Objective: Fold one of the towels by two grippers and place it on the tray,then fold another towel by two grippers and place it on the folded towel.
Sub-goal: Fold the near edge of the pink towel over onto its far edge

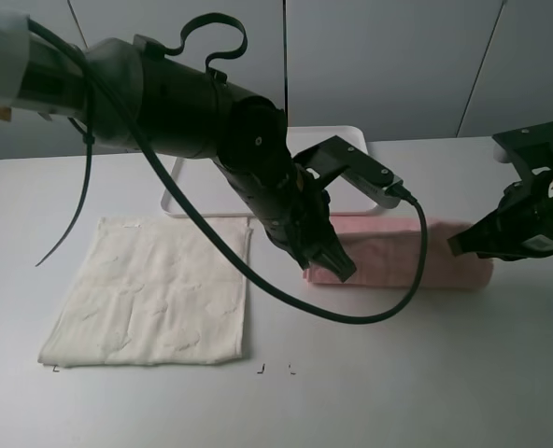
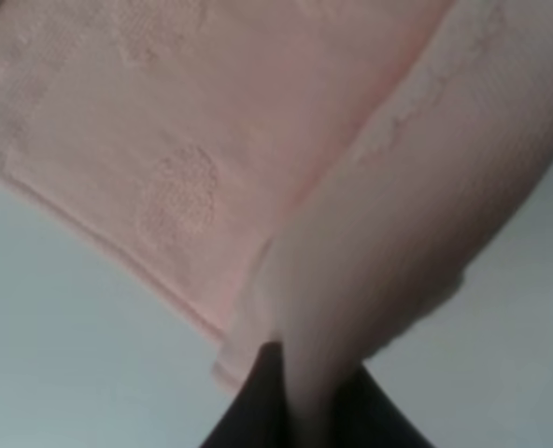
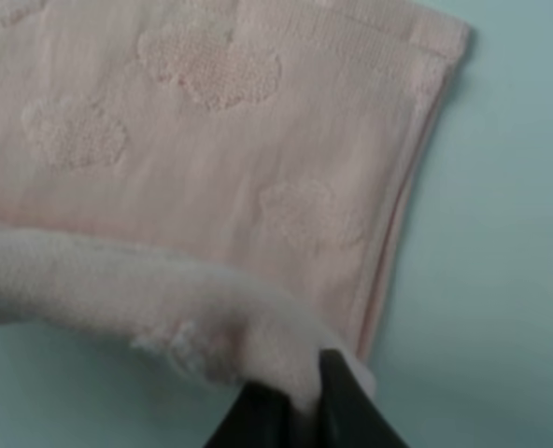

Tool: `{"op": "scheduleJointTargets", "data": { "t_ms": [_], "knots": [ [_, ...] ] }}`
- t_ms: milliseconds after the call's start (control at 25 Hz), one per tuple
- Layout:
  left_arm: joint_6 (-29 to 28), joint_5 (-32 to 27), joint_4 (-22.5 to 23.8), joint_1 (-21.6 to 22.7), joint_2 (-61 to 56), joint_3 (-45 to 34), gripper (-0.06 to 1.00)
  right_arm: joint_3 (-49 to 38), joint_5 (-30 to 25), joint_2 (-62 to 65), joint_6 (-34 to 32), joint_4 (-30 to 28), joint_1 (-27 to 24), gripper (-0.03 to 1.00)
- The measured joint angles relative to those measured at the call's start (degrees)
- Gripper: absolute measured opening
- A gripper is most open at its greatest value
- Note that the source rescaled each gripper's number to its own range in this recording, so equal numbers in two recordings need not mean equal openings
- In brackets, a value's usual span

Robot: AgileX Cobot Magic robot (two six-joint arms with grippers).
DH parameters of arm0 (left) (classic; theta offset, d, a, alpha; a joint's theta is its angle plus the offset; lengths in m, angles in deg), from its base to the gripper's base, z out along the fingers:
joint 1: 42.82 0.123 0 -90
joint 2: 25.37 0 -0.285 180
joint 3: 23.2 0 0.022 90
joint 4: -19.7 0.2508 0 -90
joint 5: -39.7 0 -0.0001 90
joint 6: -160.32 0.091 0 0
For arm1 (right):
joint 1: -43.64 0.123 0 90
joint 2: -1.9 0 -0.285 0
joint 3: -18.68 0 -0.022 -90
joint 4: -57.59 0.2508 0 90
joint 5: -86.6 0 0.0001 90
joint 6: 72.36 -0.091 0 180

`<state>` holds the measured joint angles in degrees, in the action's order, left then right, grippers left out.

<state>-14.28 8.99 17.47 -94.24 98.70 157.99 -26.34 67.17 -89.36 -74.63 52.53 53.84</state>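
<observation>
Pink towel, folded double: where is it?
— On the worktop, right half, near the tray. Left hand pinches one end, right hand the other, both clamped on cloth.

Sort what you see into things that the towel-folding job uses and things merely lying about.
Used by the job: pink towel, cream towel, tray, left claw and right claw, both pinching the pink towel.

Merely there: table, black cable, small corner marks.
</observation>
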Motion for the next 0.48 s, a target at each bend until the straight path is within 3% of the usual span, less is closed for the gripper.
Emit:
{"op": "scheduleJointTargets", "data": {
  "t_ms": [120,200,280,400,440,480],
  "knots": [
    [-7.4,0.8,5.3,0.0,0.0,0.0,0.23,0.0,6.2,-2.1,-1.0,-0.2,0.0,0.02],
    [-12.3,1.4,9.7,0.0,0.0,0.0,0.36,0.0,10.9,-3.2,-1.3,-0.2,0.0,0.1],
    [-17.9,1.6,14.7,0.0,0.0,0.0,0.53,0.0,14.0,-4.2,-1.1,-0.8,0.0,0.27],
    [-27.9,1.6,23.8,0.0,0.0,0.0,0.91,0.0,16.3,-5.5,0.4,-1.5,-0.4,0.71],
    [-30.2,1.5,25.8,0.0,0.0,0.0,0.96,0.0,17.0,-5.6,0.5,-1.5,-1.0,0.87],
    [-32.1,1.3,27.5,0.0,0.0,0.0,0.98,0.0,17.3,-5.7,0.6,-1.5,-1.5,0.93]
  ]
}}
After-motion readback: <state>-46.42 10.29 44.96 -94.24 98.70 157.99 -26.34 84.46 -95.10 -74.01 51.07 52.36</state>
